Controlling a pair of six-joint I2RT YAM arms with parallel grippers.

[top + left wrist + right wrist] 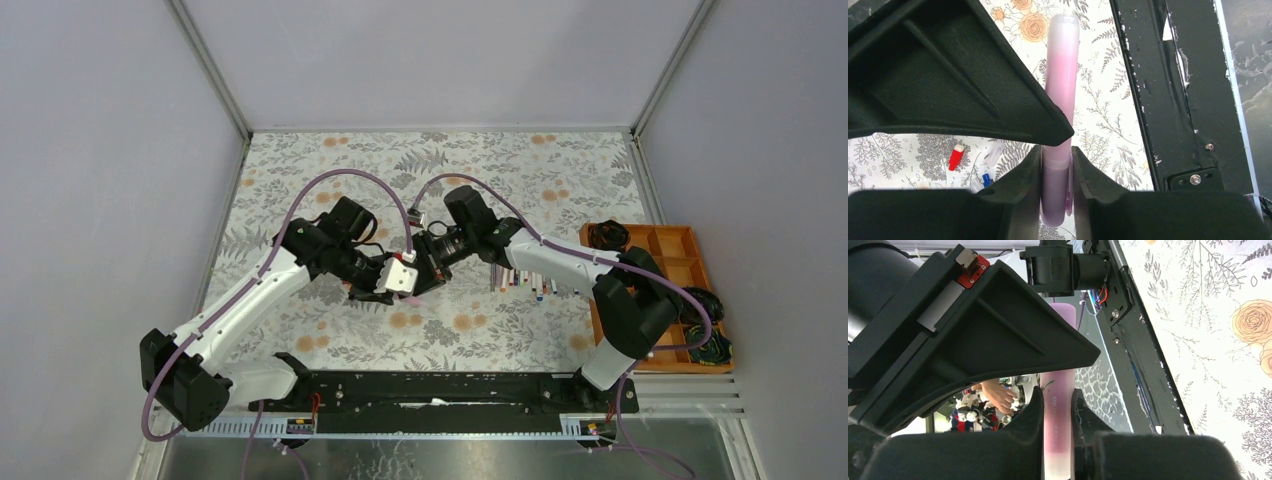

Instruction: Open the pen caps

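The pink pen point(1062, 75) hangs above mid-table point(1108, 115), the left gripper point(1056, 152) clamped on one end and the right gripper point(1056, 394) on the other. From above it is hidden between them. A red cap point(955, 156) and a blue cap point(986, 179) lie loose below.

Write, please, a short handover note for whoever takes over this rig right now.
Left gripper: shut on the darker cap end of the slim pink plastic pen.
Right gripper: shut on the same pen's pale barrel, held between the arms over the floral table.
Elsewhere: a row of thin white-barrelled pens lies beside the right arm; a small red plastic cap and a small blue plastic cap lie loose on the table.
Done: at least those two caps are off.
Left: the pink pen's cap looks still on; pull it, then work through the row, whose caps are too small to judge.
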